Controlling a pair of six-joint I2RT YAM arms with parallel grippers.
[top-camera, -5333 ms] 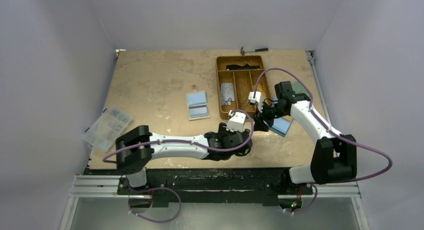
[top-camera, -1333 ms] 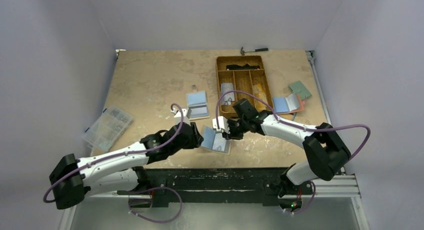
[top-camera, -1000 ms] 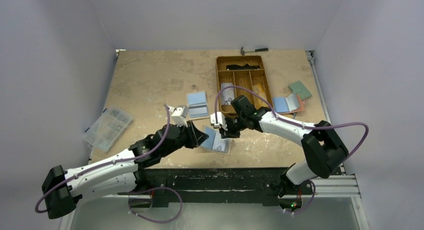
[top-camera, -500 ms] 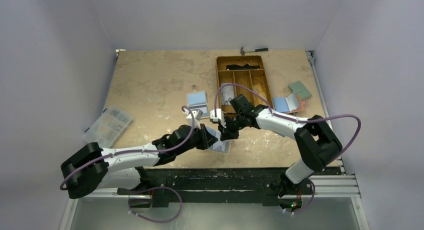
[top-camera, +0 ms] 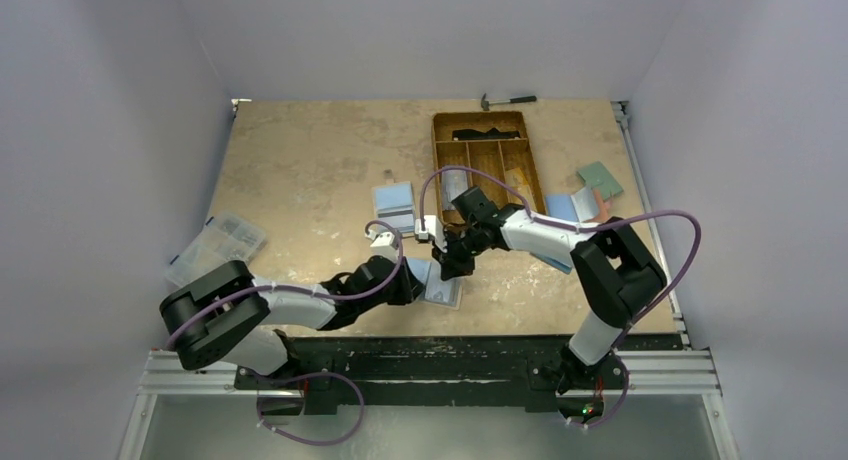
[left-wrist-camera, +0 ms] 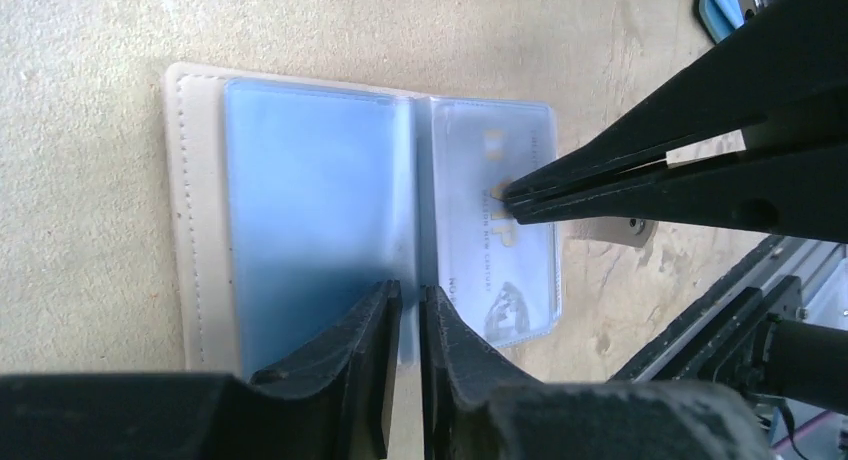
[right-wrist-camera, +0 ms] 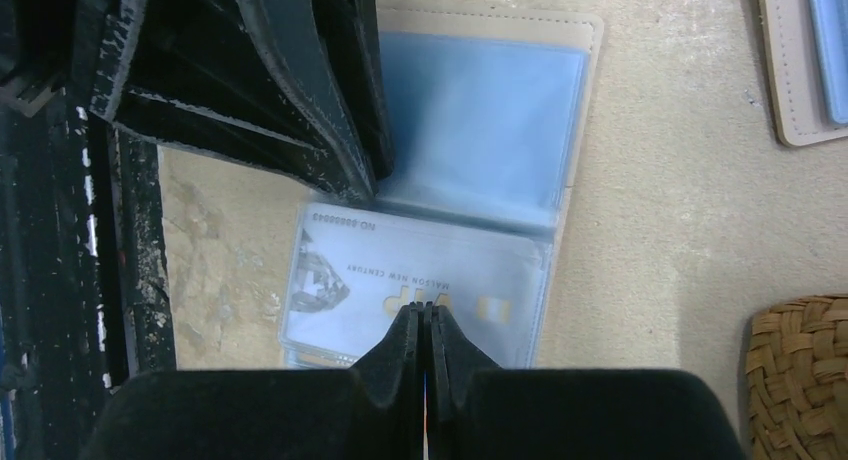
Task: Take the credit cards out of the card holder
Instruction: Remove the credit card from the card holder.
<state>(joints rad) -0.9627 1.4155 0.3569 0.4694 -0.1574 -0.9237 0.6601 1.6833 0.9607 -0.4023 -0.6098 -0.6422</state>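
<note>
Pale walls [top-camera: 400,40], mottled tan tabletop [top-camera: 300,160]. Card holder [left-wrist-camera: 300,210] open flat at 6 o'clock edge; left wrist view: long axis 9-to-3, credit card [left-wrist-camera: 480,270] sleeved toward 3. Left pincer [left-wrist-camera: 410,295] nearly together on fold; right pincer [right-wrist-camera: 421,315] together on card.

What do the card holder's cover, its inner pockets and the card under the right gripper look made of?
Card holder cover: pale cream leather or leatherette, matte, with a stitched edge. Pockets: clear soft plastic, glossy, showing hazy glare. Card: probably stiff plastic, pale grey, printed lettering; seen only through the pocket.
</note>
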